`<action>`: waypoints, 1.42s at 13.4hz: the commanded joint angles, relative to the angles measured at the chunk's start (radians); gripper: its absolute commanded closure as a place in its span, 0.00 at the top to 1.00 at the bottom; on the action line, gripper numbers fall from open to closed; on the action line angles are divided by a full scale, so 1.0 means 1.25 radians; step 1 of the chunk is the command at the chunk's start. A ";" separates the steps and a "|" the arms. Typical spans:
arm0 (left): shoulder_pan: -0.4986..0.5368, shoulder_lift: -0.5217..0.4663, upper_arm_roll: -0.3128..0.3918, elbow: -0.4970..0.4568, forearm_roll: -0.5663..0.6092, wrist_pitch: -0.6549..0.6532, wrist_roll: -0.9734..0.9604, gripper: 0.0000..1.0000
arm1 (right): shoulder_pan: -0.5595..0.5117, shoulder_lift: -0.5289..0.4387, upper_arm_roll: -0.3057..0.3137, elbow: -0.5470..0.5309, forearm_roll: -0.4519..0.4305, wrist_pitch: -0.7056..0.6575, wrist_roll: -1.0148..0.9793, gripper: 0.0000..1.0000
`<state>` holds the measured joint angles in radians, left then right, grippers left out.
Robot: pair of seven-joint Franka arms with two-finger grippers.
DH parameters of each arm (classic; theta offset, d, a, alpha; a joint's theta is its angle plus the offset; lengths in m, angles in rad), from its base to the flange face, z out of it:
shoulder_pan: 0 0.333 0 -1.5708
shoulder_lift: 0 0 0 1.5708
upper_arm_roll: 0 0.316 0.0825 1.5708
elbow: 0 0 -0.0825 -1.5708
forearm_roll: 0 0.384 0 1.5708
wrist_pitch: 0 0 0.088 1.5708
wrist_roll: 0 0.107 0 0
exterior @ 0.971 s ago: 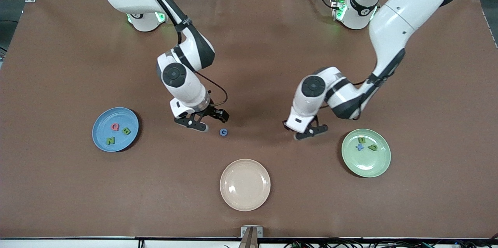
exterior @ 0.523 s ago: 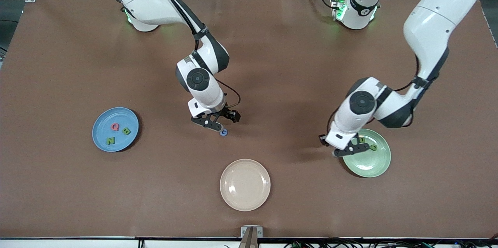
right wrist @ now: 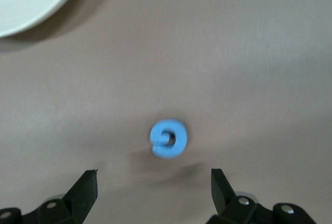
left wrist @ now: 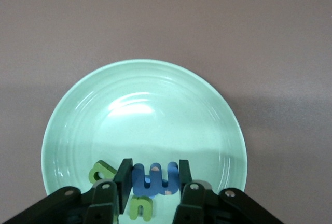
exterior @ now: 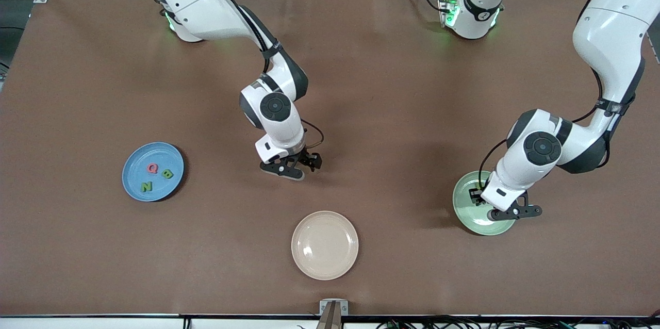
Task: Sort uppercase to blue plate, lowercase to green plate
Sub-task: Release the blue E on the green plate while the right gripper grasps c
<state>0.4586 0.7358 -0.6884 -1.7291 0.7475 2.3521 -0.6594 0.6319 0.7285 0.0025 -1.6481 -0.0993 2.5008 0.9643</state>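
Jaws of left gripper (left wrist: pixel 154 185) pinching blue m (left wrist: pixel 154 178) over green plate (left wrist: pixel 155 105), right gripper (right wrist: pixel 154 182) jaws spread wide above blue G (right wrist: pixel 168 139) on desk (right wrist: pixel 259 68).

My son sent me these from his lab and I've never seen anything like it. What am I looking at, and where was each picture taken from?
These are two white robot arms at a brown table, each ending in a two-finger gripper. The big picture looks down from a high camera facing them. The other two come from small cameras on the arms' wrists.

Three plates lie on the table: a blue plate holding the foam letters Q, B and N, a bare beige plate, and a green plate.

The left gripper is over the green plate, its fingers shut on a blue m; two green letters lie in the plate below it.

The right gripper hangs open over a blue G lying on the bare table.
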 commanded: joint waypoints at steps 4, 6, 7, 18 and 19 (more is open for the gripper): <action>-0.012 0.031 0.012 0.058 0.007 -0.005 0.056 0.14 | -0.082 0.060 0.044 0.096 -0.014 -0.076 -0.077 0.97; -0.018 0.036 0.033 0.064 0.003 0.002 0.058 0.50 | -0.097 0.069 0.065 0.096 0.011 -0.070 -0.084 0.97; -0.020 0.037 0.032 0.064 0.001 0.003 0.050 0.81 | -0.098 0.072 0.067 0.096 0.012 -0.069 -0.085 0.97; 0.009 -0.094 -0.033 0.058 -0.011 -0.088 0.051 1.00 | -0.081 0.080 0.067 0.110 0.017 -0.076 -0.123 0.47; 0.010 -0.113 -0.037 0.062 -0.043 -0.122 0.053 1.00 | -0.081 0.080 0.067 0.110 0.017 -0.076 -0.123 0.37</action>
<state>0.4589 0.6667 -0.7169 -1.6341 0.7372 2.2727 -0.6071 0.5302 0.8201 0.0802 -1.5239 -0.0973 2.4100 0.8361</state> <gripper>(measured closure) 0.000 0.502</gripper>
